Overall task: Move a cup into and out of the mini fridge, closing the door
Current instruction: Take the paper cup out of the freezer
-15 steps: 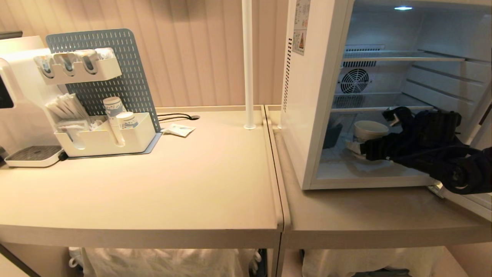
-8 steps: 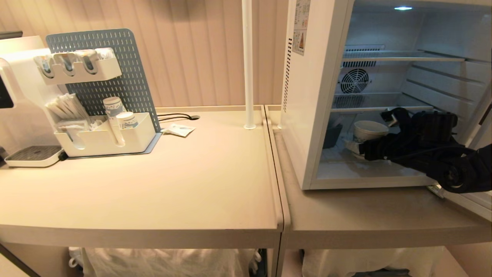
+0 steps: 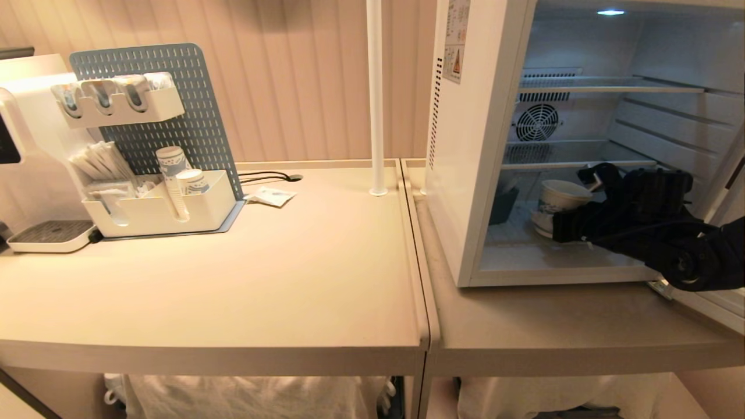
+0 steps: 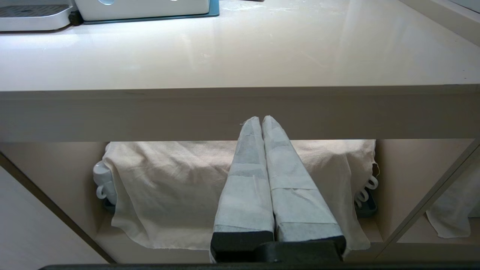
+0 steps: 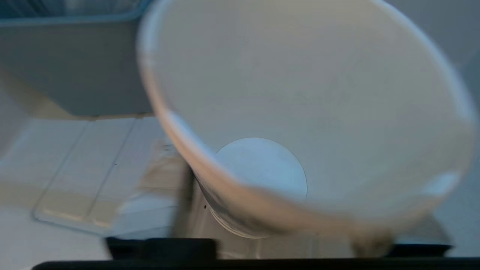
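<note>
As the right gripper (image 3: pixel 553 224) reaches into the fridge (image 3: pixel 483 145), the cup (image 3: pixel 557 201) on the fridge floor sits between its half-closed fingers, axis tilted; firm hold not sure. Left gripper (image 4: pixel 262 120) closed, empty, in front of the table's edge.

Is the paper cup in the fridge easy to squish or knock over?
Probably. The cup looks like thin paper, so a hard squeeze could crumple it. It looks empty in the right wrist view, so likely light and tippy. The right gripper should close gently.
</note>
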Tool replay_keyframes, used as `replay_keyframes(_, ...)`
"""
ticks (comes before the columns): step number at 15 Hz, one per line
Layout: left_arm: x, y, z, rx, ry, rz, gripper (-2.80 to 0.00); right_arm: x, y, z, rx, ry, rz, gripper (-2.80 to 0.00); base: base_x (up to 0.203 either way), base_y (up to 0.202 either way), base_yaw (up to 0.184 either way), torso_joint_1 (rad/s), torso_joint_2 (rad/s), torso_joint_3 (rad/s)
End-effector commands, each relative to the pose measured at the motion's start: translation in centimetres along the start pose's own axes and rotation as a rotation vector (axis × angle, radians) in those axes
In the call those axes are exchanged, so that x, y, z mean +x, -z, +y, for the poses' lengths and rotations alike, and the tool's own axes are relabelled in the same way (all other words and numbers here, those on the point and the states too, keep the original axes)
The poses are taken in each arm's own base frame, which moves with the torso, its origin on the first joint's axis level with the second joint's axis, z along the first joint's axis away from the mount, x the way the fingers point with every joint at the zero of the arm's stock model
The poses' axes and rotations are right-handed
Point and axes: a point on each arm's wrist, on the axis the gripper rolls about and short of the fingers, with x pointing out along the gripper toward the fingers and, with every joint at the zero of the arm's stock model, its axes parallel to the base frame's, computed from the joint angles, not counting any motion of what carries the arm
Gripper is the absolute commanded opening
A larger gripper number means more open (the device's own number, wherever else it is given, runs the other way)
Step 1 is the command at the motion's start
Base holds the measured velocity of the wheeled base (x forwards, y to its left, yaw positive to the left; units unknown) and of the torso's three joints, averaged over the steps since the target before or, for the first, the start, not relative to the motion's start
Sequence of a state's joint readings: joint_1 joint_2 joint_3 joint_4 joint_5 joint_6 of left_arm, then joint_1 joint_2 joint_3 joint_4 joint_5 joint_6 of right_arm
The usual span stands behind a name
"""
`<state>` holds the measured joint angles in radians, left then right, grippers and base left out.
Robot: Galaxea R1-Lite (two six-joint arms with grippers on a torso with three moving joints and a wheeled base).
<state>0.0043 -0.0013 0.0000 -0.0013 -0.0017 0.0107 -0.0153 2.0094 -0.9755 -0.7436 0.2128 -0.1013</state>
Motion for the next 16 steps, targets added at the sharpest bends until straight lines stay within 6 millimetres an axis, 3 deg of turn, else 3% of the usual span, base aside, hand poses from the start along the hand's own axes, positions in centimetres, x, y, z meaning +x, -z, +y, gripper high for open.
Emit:
replay_keyframes(1, 0.0, 0.0, 0.0, 0.000, -0.001, 0.001, -2.80, 0.0, 0.0, 0.0, 0.000, 0.007, 0.002, -2.80, 0.000, 0.000, 0.000, 0.000, 0.00, 0.000)
replay_keyframes(5, 0.0, 0.0, 0.0, 0.000, -0.001, 0.001, -2.80, -0.2, 0.0, 0.0, -0.001, 0.005, 0.007, -2.80, 0.000, 0.000, 0.000, 0.000, 0.00, 0.000)
replay_keyframes(10, 0.0, 0.0, 0.0, 0.000, -0.001, 0.001, -2.80, -1.6, -1.5, 0.2, -0.010, 0.011, -0.026, -2.80, 0.000, 0.000, 0.000, 0.000, 0.00, 0.000)
replay_keyframes(13, 0.0, 0.0, 0.0, 0.000, -0.001, 0.001, -2.80, -3.9, -2.8, 0.4, -0.001, 0.016, 0.007, -2.80, 0.000, 0.000, 0.000, 0.000, 0.00, 0.000)
replay_keyframes(16, 0.0, 0.0, 0.0, 0.000, -0.001, 0.001, -2.80, -7.7, -4.4, 0.5, 0.014, 0.025, 0.058, -2.80, 0.000, 0.000, 0.000, 0.000, 0.00, 0.000)
